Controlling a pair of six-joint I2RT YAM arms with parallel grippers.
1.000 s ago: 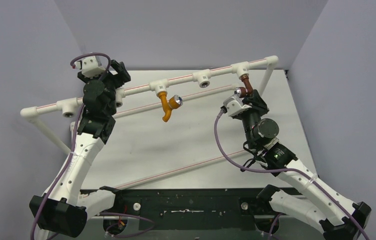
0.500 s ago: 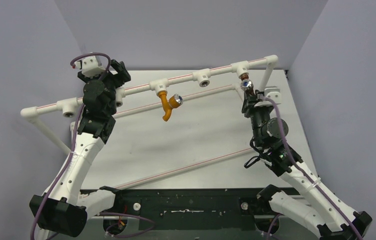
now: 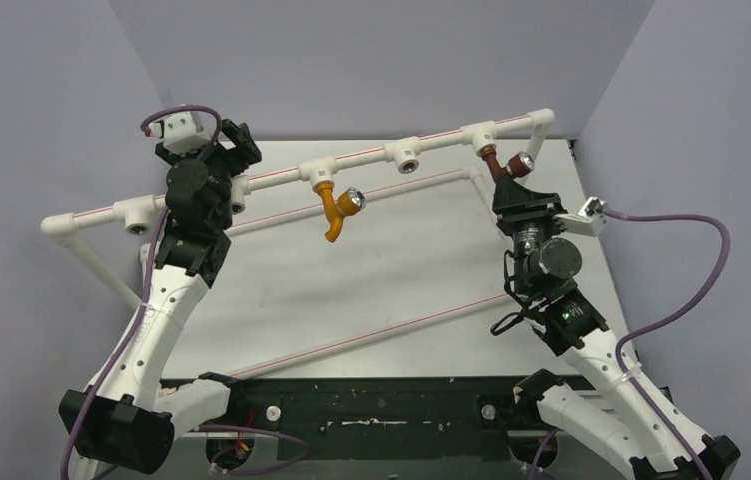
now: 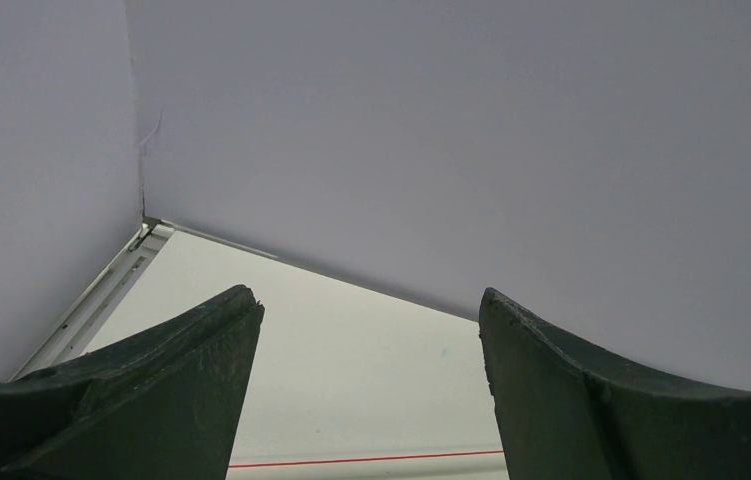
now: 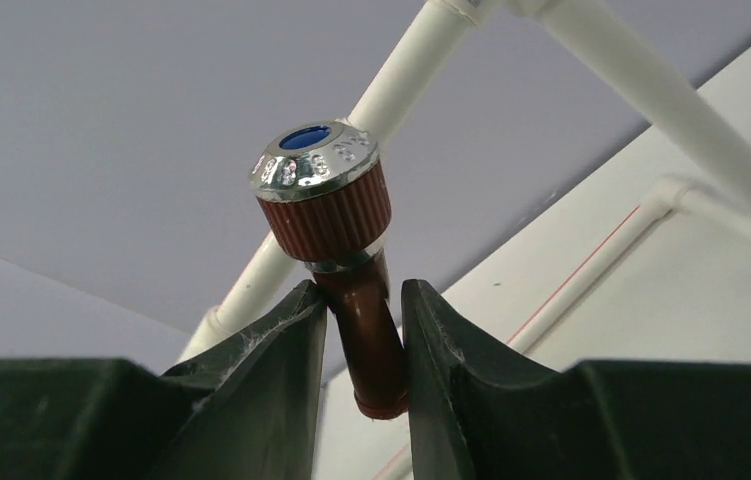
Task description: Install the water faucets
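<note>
Having rotated, the right tool [image 5: 363, 292] pinches the red-brown faucet [image 5: 323, 205]; left tool [image 4: 369, 296] gapes wide.

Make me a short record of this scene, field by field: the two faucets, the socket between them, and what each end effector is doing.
red-brown faucet: at the right-hand T-socket of the top pipe, spout gripped
orange-yellow faucet: hanging from a T-socket nearer mid-pipe, nothing touching it
socket between them: empty
right end effector: shut on the red-brown faucet's spout
left end effector: open, holding nothing, raised by the pipe's left part
</note>
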